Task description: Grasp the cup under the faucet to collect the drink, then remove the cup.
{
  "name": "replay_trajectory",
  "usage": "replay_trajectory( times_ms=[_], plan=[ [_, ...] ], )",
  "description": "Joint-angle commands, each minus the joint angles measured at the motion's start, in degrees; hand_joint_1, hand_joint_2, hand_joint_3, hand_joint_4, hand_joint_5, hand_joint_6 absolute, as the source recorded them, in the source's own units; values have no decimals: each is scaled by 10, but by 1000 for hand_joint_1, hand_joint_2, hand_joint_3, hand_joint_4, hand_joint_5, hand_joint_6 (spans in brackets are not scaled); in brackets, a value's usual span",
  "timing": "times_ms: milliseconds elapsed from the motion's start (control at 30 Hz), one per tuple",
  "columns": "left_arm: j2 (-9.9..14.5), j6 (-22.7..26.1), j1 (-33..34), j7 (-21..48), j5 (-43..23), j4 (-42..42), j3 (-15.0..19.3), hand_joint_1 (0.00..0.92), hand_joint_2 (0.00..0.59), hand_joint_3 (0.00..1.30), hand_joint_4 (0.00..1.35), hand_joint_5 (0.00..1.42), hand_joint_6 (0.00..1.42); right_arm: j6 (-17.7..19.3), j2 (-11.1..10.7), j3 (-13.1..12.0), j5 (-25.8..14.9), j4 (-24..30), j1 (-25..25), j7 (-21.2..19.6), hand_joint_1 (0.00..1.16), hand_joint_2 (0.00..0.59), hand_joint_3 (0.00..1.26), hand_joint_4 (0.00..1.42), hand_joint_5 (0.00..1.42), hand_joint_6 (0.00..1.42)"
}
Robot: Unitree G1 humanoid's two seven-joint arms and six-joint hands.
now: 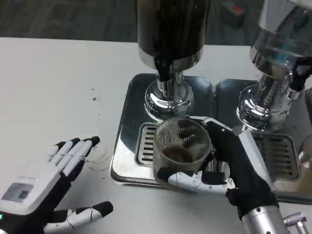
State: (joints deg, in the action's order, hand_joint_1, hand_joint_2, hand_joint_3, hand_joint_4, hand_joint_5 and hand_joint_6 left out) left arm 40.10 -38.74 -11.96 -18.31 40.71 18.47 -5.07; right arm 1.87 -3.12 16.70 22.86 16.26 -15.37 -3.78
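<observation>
A clear ribbed cup (181, 148) with a little dark drink at its bottom is held up above the steel tray's front edge, a little nearer me than the dark dispenser's faucet (164, 66). My right hand (229, 168) wraps around the cup from the right, thumb across its near side and fingers behind it. My left hand (46, 192) hovers over the white table to the left of the tray, fingers spread, holding nothing.
A second dispenser (275, 53) with its own steel tray (282, 156) stands at the right, close to my right forearm. The dark dispenser's chrome base (168, 100) rises just behind the cup. Bare white tabletop (58, 83) stretches to the left.
</observation>
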Motion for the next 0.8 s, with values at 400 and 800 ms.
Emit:
replay_trajectory(
  times_ms=[400,800],
  plan=[
    [6,29,-99,-25,24,-96,35,0,147,0,0,0,0,7,-36,21,23,101,-59,39,962,196,582,695,770,927],
    [-15,49,-163,-43,37,-154,60,0,148,0,0,0,0,14,-46,23,18,107,-61,58,965,197,582,695,769,928]
  ],
)
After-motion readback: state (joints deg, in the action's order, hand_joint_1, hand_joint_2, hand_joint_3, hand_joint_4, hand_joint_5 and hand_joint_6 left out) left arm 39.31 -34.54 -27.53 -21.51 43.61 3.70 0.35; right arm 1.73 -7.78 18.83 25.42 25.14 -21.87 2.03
